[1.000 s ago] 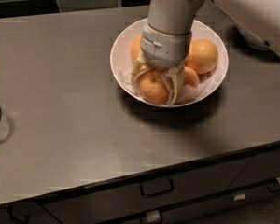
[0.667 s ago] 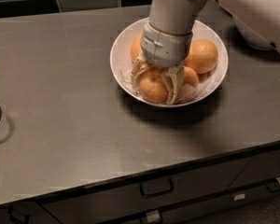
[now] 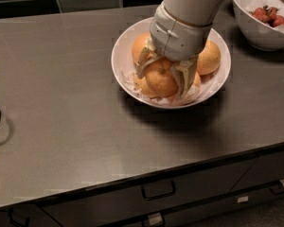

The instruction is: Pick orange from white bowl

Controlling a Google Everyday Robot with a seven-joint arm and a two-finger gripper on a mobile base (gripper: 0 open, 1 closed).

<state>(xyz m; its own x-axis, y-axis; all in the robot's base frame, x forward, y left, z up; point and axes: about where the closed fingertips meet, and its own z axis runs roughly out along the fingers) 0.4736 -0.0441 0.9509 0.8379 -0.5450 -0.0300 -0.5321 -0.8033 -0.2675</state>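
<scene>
The gripper (image 3: pixel 162 85) grips the orange (image 3: pixel 159 77), one finger down each side so it can't roll. The orange sits front-centre in the bowl (image 3: pixel 119 48), against other oranges (image 3: pixel 209 58), likely why the approach is from above.

No legible text, label, brand, number or sign on anything here. Checked brushed grey metal countertop (image 3: pixel 61 103), dark drawer fronts (image 3: pixel 109 202) and wide glossy white bowl (image 3: pixel 118 56). Small dark dots on pale wrist casing (image 3: pixel 180 32) look like screw holes, not characters. Pale two-finger gripper (image 3: pixel 162 82) is over the bowl, fingers (image 3: pixel 143 63) clamped on both sides of large round dimpled orange (image 3: pixel 160 77).
</scene>
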